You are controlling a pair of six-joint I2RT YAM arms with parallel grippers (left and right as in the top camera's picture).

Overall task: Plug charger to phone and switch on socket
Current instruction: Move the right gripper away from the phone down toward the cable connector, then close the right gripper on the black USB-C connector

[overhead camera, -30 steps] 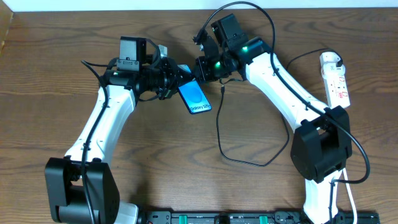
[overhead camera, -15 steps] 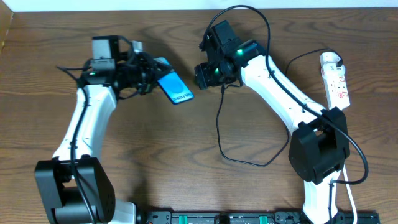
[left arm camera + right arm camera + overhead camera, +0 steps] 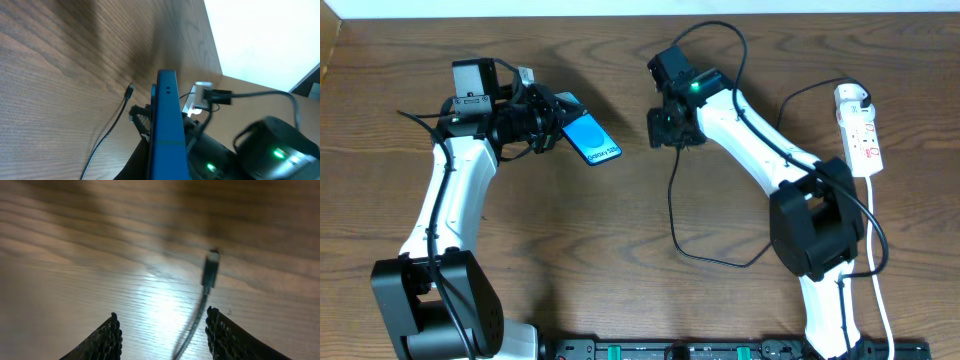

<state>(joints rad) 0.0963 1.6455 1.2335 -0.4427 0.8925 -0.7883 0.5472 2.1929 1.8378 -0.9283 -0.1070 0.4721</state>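
Noted a brown wood-grain tabletop (image 3: 600, 270), a white strip (image 3: 620, 6) along its far edge, a black rail (image 3: 670, 351) along the near one.

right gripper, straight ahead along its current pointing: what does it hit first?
Probably the charger cable lying on the table, which runs up between the open fingers of the right gripper. Depth is unclear; it might land on bare wood beside it.

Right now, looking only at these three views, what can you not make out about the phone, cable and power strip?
1. Charging port of the phone: the left wrist view shows only a blurred edge, and overhead it is too small.
2. Tip of the cable: blurred in the right wrist view, so its shape is unclear.
3. Switch on the power strip: seen overhead only, too small to read as on or off.
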